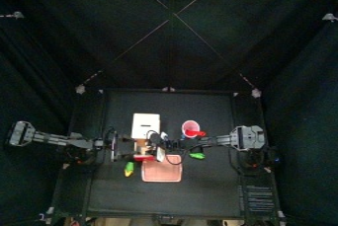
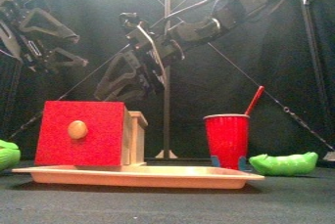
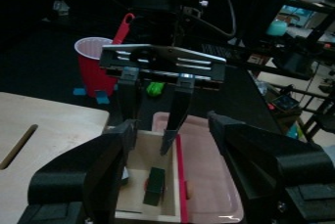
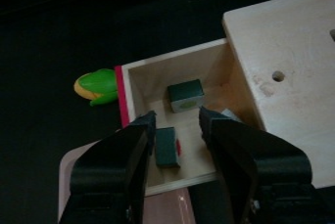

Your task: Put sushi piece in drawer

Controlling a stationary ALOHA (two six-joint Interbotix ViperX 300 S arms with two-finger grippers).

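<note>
The wooden drawer (image 4: 197, 145) with a red front (image 2: 81, 132) stands pulled out of its box (image 4: 281, 42) on the pink tray (image 2: 131, 175). Two dark green sushi pieces lie inside it, one (image 4: 186, 94) toward the back. The other (image 4: 167, 150) lies below my right gripper's jaws; it also shows in the left wrist view (image 3: 153, 187). My right gripper (image 4: 177, 118) hangs open over the drawer, reaching across the middle (image 1: 158, 154). My left gripper (image 3: 170, 125) is open and empty, just left of the drawer and facing it.
A red cup (image 2: 226, 140) with a spoon stands right of the drawer. A green toy (image 2: 284, 163) lies at the far right, another (image 2: 8, 155) at the far left. The tray's rim (image 3: 222, 203) sits well below both grippers.
</note>
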